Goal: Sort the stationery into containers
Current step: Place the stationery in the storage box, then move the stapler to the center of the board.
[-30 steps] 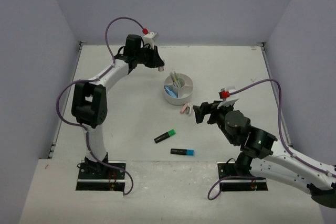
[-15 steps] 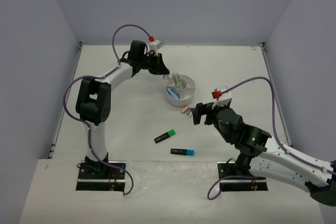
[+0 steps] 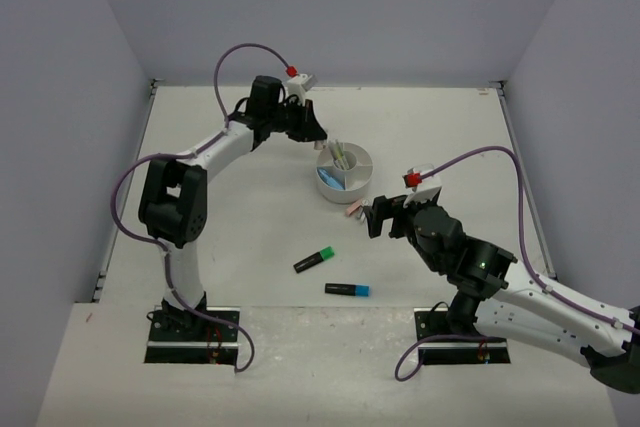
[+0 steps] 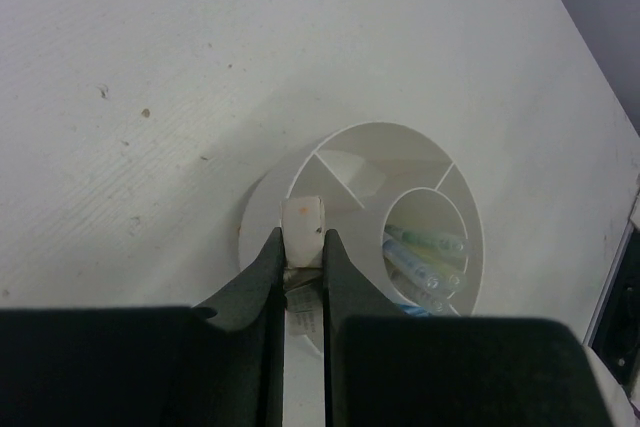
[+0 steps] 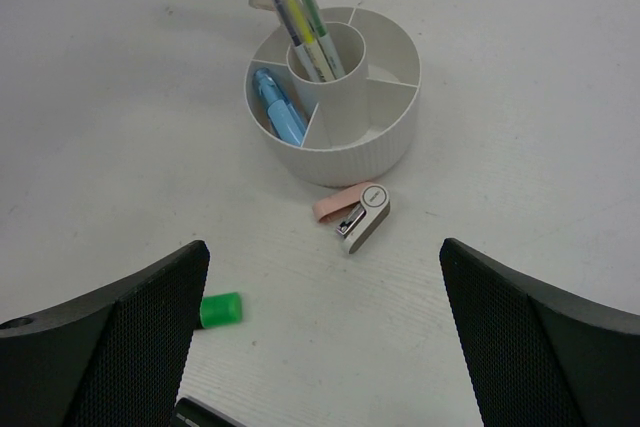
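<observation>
View from above: shows the left gripper [image 3: 312, 135] closed almost fully on something pale, too small here to name, right at the rim of the white organiser [image 3: 346, 187]. Places the right gripper [image 3: 376, 217] spread wide and holding nothing, just short of a pink item [image 3: 353, 210]. Leaves a green highlighter [image 3: 314, 260] and a blue highlighter [image 3: 347, 289] flat on the table behind that hand on its left side, the green one slanted, the blue one lengthwise across the table. Left wrist: resolves the pale thing as a small eraser [image 4: 303, 230], pinched by its sides between the two fingers and poking past the tips, long axis in line with them. Points it forward over the organiser's near rim or the wedge compartment just beyond; cannot tell which. Looks light, faintly rubbery and grippy, so unlikely to slip or break under a gentle pinch. Right wrist: confirms the fingers far apart and empty. Sets the pink item centred ahead of them, just beside the organiser's outer wall, on a slant with its joined end ahead and to the right. Seems small, hard and smooth, best taken across the narrow body.
</observation>
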